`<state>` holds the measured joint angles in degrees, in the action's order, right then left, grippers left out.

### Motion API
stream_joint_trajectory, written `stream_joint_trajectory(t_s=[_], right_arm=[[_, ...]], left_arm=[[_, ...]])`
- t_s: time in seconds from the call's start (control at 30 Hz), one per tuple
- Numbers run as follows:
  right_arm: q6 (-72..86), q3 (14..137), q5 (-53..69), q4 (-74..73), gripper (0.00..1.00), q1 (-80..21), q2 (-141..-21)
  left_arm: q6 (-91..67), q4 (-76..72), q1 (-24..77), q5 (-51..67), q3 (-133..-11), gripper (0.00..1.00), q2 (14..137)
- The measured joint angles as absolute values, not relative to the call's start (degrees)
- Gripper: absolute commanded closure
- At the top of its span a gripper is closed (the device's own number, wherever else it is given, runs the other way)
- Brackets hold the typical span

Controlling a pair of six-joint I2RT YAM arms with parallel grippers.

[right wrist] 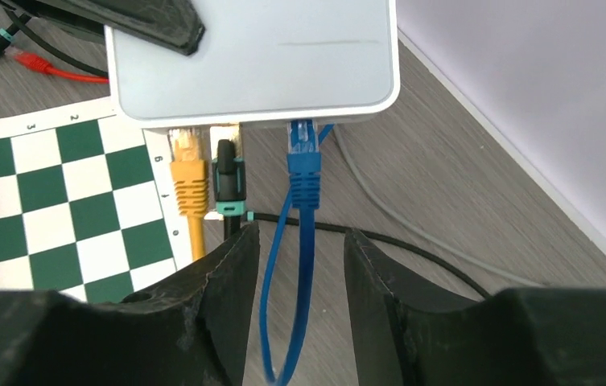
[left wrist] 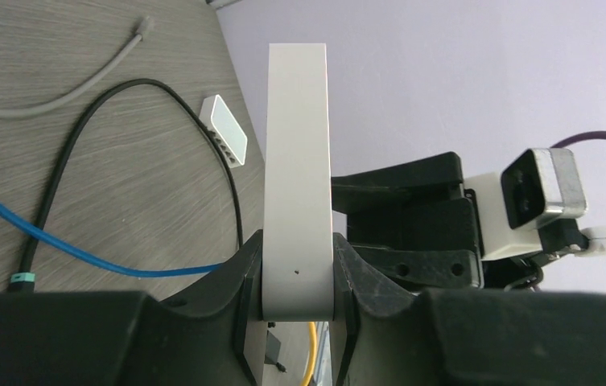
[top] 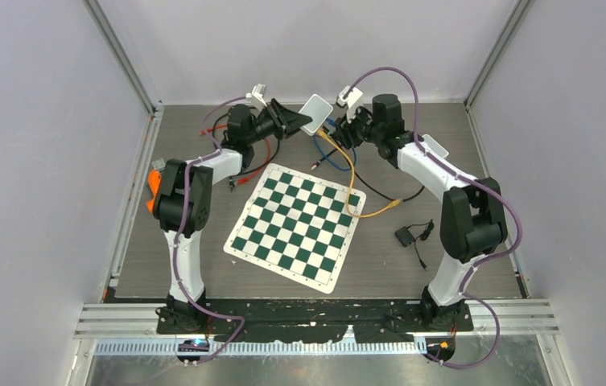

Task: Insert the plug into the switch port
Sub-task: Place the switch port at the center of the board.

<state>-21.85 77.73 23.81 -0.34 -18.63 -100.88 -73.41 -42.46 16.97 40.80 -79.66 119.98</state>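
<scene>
Switch (left wrist: 297,145) pinched in left gripper (left wrist: 297,277); right gripper (right wrist: 301,237) spread around blue cable (right wrist: 306,181).

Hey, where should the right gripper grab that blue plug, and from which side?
Pinch the blue plug on its ribbed boot, close to the switch, bringing the right gripper up from the cable end. Both boot sides are bare, the black plug stands clear beside it, and the open jaws straddle its cable.
</scene>
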Motion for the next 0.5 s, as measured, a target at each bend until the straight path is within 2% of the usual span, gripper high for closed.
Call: stream_joint_trajectory(t_s=[0.03, 0.07, 0.2, 0.5], right_arm=[[-22.3, 77.9, 24.1, 0.4, 0.56, -18.6, -101.6], [-22.6, 78.1, 24.3, 1.1, 0.68, -18.6, -102.1], [-23.8, 78.6, 25.1, 3.4, 0.93, -18.6, -103.7], [-26.7, 78.6, 29.1, 5.8, 0.95, -17.2, -104.2]], left_arm=[[-73.5, -43.0, 17.1, 40.8, -79.7, 1.00, 120.0], [-73.6, -43.4, 17.2, 40.8, -79.7, 1.00, 120.0], [-74.7, -44.2, 17.5, 40.8, -79.7, 1.00, 120.0], [-74.8, -44.9, 18.1, 39.9, -80.5, 1.00, 120.7]])
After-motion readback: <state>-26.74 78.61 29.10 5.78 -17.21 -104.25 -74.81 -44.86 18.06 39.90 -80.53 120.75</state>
